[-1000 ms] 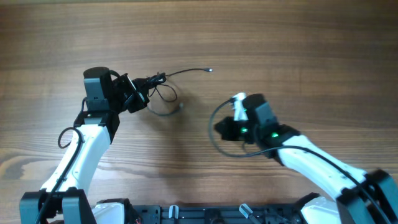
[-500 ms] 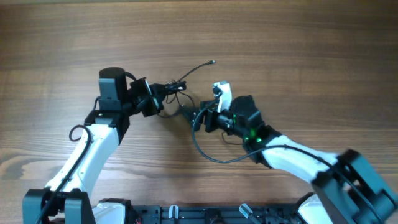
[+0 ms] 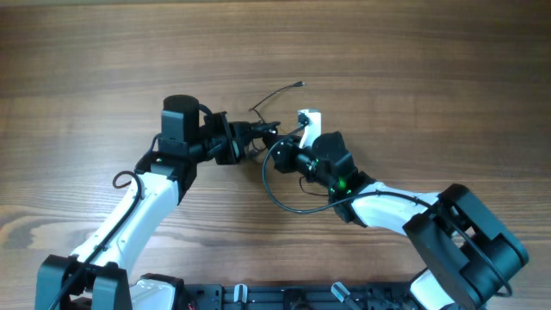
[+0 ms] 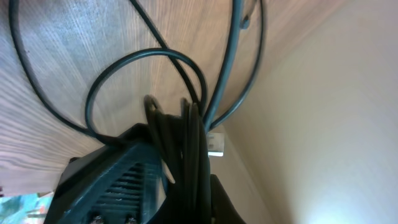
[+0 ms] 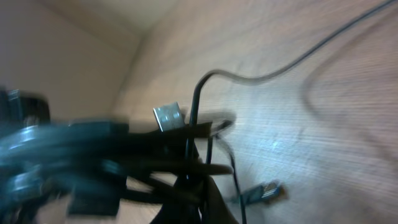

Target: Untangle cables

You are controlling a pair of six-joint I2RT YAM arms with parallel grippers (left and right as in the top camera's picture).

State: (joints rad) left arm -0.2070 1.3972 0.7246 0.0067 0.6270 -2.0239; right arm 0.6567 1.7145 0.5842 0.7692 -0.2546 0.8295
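Cables (image 3: pixel 258 131) bunched, free end up-right

Overhead: I look straight down from a fixed mount above the wooden table (image 3: pixel 430 52), far enough back to hold both arms, with their bases along the bottom edge.
Left wrist: I ride just behind the left gripper (image 4: pixel 177 177), very close, facing out along its fingers. The tabletop tilts across the upper left and a pale wall fills the right.
Right wrist: I sit low and close over the tabletop, facing a pale wall at upper left. The near field is blurred.
Shared: all three views catch the cables (image 3: pixel 275 93) at mid-table. The wrist views meet there from opposite sides.
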